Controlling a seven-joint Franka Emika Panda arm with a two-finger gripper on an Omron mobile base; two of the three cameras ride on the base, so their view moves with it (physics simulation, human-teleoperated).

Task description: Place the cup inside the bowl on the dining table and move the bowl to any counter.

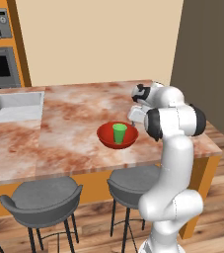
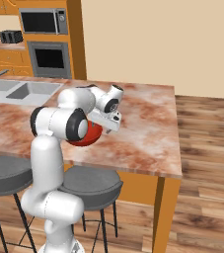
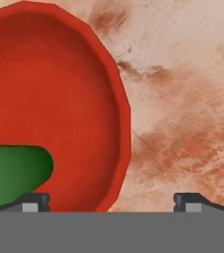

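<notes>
Green cup [image 1: 119, 133] upright in red bowl [image 1: 107, 139] on dining table [image 1: 69, 138], jaws wide open w/ nothing held, straddling bowl rim

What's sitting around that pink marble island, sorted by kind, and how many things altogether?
Red bowl: 1
Green cup, standing inside the bowl: 1
Grey stools: at least 3
Inset grey sink: 1
Total: at least 6
</notes>
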